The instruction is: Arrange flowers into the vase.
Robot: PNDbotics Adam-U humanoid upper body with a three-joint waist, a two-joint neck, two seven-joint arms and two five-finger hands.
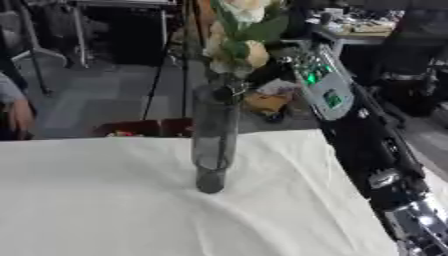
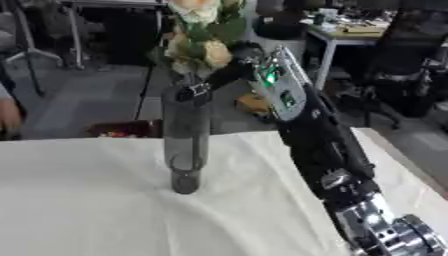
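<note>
White tablecloth (image 1: 105, 200); right hand (image 2: 206, 90) releasing flowers (image 2: 197, 35) above vase (image 2: 184, 145) mouth.

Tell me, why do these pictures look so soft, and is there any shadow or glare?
Left eye view: everything is blurred, the flowers most; the vase casts only a faint shadow on the white cloth. Right eye view: same softness; green lights glow on the right arm, and the metal near the lower corner shines. The right hand by the vase rim is too smeared to read.
</note>
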